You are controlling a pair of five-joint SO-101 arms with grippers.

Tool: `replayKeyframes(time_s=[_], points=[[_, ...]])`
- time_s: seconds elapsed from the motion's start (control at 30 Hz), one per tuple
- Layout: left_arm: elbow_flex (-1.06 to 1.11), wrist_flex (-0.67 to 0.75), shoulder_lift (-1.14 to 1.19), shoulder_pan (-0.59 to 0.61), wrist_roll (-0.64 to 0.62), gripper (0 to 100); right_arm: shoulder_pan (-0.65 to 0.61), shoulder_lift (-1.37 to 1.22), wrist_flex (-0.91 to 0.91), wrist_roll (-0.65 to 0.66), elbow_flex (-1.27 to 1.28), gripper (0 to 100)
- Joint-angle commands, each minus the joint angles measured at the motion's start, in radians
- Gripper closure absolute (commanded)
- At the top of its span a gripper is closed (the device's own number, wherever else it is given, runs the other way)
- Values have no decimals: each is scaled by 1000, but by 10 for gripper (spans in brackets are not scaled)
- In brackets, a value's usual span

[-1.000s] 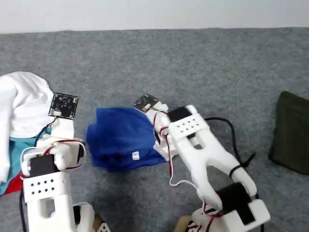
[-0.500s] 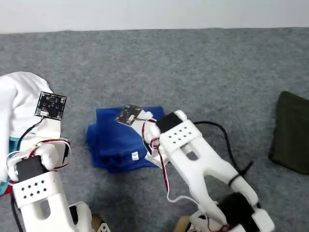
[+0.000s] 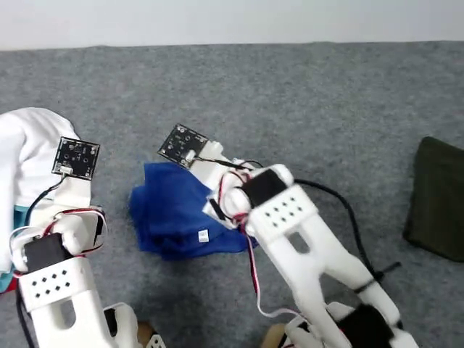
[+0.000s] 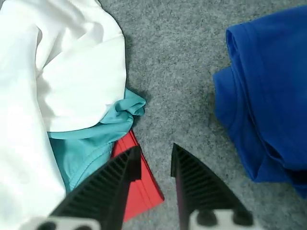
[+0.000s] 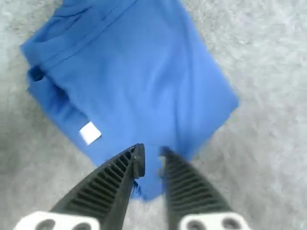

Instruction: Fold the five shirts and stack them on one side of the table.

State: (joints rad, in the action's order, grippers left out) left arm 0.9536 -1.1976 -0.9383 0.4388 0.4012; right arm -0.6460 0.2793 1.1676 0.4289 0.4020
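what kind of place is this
Probably a robotics lab bench for folding trials: two white plastic robot arms, a grey felt-covered table, a folded blue shirt near a heap of white, teal and red cloth.

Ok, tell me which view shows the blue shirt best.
The right wrist view: the blue shirt lies nearly whole below the right gripper, tag included. In the high view the arm covers its right part; the left wrist view catches one edge.

The left arm (image 3: 54,279) and right arm (image 3: 304,239) are white plastic shells with what look like grids of small holes, black motor blocks (image 3: 45,250), red, white and black cables (image 3: 253,264), a black circuit board (image 3: 78,157) each, and ribbed black fingers (image 4: 108,189).
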Motion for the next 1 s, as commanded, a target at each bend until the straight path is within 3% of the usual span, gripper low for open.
replayKeyframes(time_s=[0.0,0.13,0.27,0.6,0.97], points=[[-45,18,-12,8,8,881,-1,-107,-53,2,-63,985],[-47,15,-12,9,8,881,10,-232,-35,-103,-97,990],[-47,14,-14,11,8,882,2,-300,108,-175,-146,989],[-42,20,-12,8,8,882,-90,-331,387,-181,-144,989],[-42,20,-12,5,8,882,-74,-328,409,-180,-390,989]])
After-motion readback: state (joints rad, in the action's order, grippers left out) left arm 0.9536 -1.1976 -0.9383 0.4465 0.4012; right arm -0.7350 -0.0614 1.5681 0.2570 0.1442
